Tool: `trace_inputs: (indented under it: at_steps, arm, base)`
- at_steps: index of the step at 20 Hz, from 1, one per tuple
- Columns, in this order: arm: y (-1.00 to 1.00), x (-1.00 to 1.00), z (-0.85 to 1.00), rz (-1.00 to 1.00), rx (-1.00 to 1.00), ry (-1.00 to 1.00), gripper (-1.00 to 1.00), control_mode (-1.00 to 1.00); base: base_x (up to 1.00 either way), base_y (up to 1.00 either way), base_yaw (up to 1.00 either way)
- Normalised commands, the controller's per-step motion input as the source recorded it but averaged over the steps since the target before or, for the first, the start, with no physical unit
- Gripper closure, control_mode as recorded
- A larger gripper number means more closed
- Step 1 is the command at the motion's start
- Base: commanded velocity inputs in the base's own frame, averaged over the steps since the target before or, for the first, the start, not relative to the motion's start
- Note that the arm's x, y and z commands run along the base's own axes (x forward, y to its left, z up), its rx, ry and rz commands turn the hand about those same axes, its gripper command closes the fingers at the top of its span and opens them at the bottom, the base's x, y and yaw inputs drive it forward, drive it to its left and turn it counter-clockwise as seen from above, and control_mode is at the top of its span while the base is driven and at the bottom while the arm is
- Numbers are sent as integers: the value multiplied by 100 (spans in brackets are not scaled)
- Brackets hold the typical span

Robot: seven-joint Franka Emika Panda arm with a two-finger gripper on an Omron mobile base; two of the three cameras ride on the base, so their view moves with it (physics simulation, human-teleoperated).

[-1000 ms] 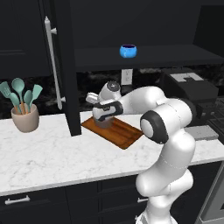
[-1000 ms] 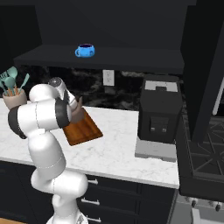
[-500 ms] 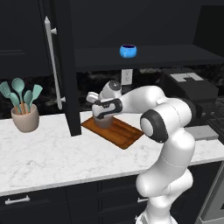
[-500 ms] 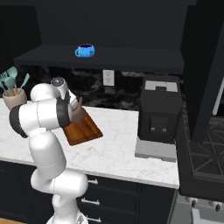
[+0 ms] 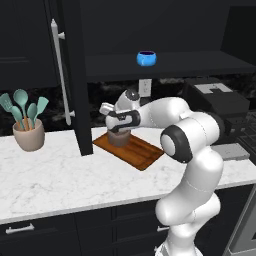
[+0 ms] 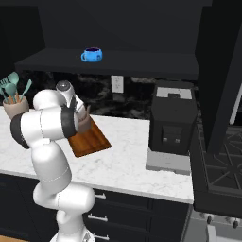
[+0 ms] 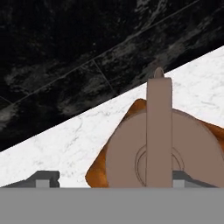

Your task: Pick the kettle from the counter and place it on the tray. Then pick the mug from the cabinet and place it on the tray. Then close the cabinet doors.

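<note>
Kettle (image 7: 159,148) sits on tray (image 5: 145,152), on the counter (image 5: 60,175). Hand (image 5: 119,125) is just above it, fingers spread either side of the arched handle; a second ago they pinched it. Kettle looks rigid, fairly light, matte; handle top is the hold. Mug (image 5: 146,58) waits on cabinet shelf.

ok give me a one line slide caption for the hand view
Gripper open above the brown kettle, which sits on the wooden tray on the marble counter.
</note>
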Motion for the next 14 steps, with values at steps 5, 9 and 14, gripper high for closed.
trace_inputs:
  at_steps: [5,9,14]
  arm:
    - [-3,-7,-6,0,-4,-3,-100,-100]
    - [-10,-4,-10,0,-18,-8,-100,-100]
    - [-3,0,-10,0,-21,-14,-100,-100]
  base:
    - [0,0,0]
    - [0,0,0]
    - [0,0,0]
